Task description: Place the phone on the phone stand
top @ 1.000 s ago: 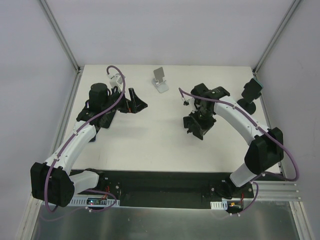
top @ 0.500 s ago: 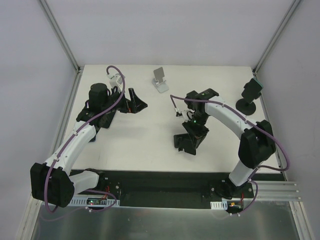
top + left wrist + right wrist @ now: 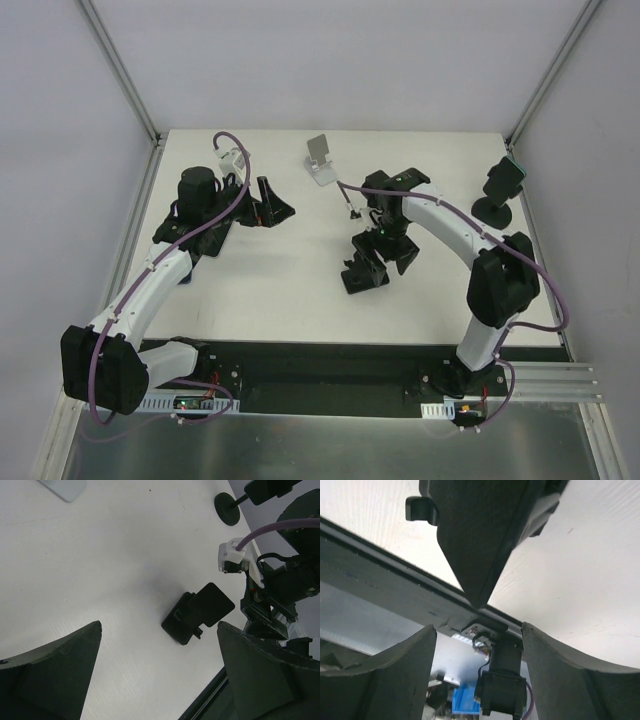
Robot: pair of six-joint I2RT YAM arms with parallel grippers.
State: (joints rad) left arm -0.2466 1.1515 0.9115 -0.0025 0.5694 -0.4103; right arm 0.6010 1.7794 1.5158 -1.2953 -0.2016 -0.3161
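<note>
A black thing (image 3: 362, 275) stands mid-table. In the left wrist view it is a black folding phone stand (image 3: 177, 622), its flat back plate over its base, with small lips and no phone on it. My right gripper (image 3: 383, 243) hovers right over it. Its jaws are open (image 3: 479, 627) with nothing between them, and the plate's corner (image 3: 480, 545) sits just beyond the fingertips. My left gripper (image 3: 272, 205) is wide open (image 3: 159, 630) over bare table at the left, well away.
A white folding stand (image 3: 320, 160) stands empty at the back centre. A black round-based holder (image 3: 497, 190) stands near the right edge. The table's dark near edge (image 3: 395, 575) is close in front of the right gripper.
The right gripper swung left and toward the near edge with the black thing, then opened its jaws and let go. The left arm has not moved.
</note>
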